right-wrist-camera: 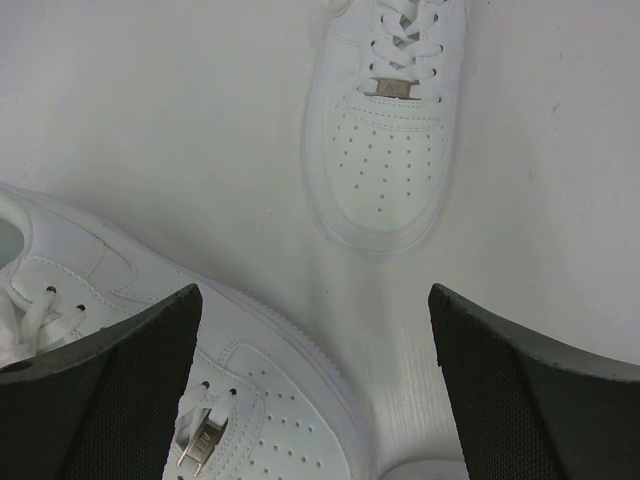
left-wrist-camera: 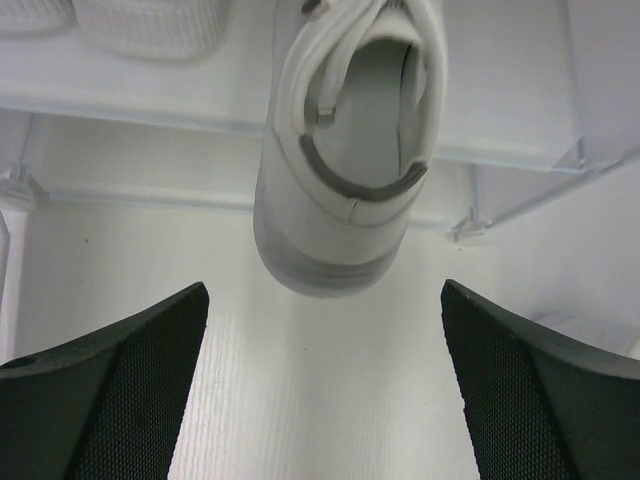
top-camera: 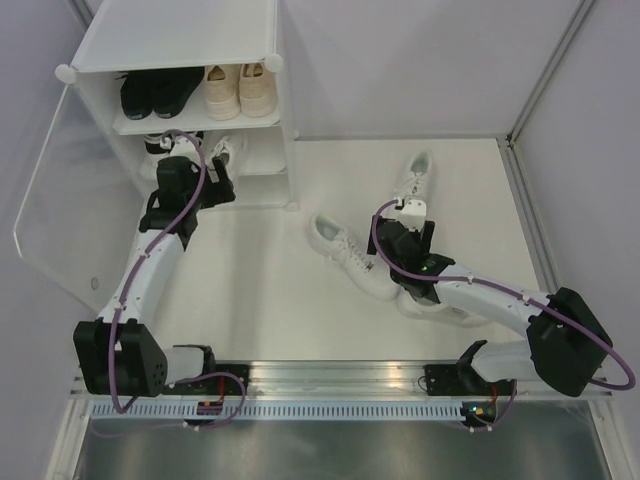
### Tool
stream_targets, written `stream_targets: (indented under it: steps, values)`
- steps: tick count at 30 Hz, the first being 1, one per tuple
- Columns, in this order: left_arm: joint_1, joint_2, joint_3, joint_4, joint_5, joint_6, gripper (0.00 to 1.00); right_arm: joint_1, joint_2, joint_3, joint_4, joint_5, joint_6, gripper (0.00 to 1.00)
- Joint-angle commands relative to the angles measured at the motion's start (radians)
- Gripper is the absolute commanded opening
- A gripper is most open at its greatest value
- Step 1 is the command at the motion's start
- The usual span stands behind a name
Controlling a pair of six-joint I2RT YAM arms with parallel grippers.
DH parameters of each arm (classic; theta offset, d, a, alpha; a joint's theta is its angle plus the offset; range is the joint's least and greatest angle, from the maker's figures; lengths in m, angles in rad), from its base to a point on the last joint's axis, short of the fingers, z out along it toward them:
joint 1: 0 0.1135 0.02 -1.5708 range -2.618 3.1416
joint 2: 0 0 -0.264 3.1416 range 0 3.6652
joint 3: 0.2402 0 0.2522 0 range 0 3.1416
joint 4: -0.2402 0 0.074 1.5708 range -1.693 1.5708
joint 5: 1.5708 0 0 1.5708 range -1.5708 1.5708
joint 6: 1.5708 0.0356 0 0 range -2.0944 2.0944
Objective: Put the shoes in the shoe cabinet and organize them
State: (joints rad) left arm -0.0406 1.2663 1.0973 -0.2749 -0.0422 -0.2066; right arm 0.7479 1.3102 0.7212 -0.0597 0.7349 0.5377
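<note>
Your two arms, seen from above: white link shells on left arm and right arm, bulky black joint housings at shoulders and wrists. Purple cable loops along each. Your wrist views: left fingers, right fingers black, fine mesh-like texture, grey bevelled edges.

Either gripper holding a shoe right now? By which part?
Neither. Left gripper is open, fingers clear of the white shoe at the cabinet; right gripper is open above loose shoes.
</note>
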Motion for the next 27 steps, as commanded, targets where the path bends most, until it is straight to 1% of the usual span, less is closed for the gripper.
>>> stream_targets:
  steps: [1,6,9,12,15,20,21,23,24,26,27]
  values:
    - [-0.001,-0.012,-0.083,0.204,0.027,0.104,1.00,-0.005,-0.020,0.021,0.029,-0.005,0.005,0.98]
    - [-0.001,0.041,-0.131,0.304,0.011,0.119,1.00,-0.005,-0.020,0.020,0.037,-0.014,-0.001,0.98]
    - [-0.001,0.073,-0.131,0.351,0.004,0.116,0.97,-0.005,-0.017,0.020,0.037,-0.019,-0.002,0.98]
    - [-0.001,0.091,-0.126,0.387,0.010,0.116,0.91,-0.005,-0.012,0.023,0.038,-0.020,-0.004,0.98]
    - [-0.004,0.120,-0.105,0.387,0.021,0.121,0.84,-0.004,-0.009,0.023,0.037,-0.025,-0.005,0.98]
    - [-0.019,0.157,-0.070,0.387,0.031,0.137,0.69,-0.005,0.000,0.027,0.037,-0.023,-0.008,0.98]
    - [-0.022,0.162,-0.065,0.387,0.031,0.138,0.60,-0.005,0.000,0.029,0.035,-0.025,-0.008,0.97]
    - [-0.025,0.171,-0.047,0.387,0.030,0.131,0.53,-0.005,0.004,0.030,0.034,-0.023,-0.008,0.97]
    - [-0.025,0.179,-0.039,0.387,0.028,0.127,0.48,-0.004,0.004,0.030,0.034,-0.023,-0.007,0.98]
    - [-0.025,0.185,-0.018,0.393,0.021,0.113,0.43,-0.005,0.006,0.030,0.032,-0.023,-0.007,0.97]
    - [-0.027,0.192,-0.013,0.404,0.018,0.108,0.38,-0.004,0.007,0.030,0.034,-0.023,-0.008,0.97]
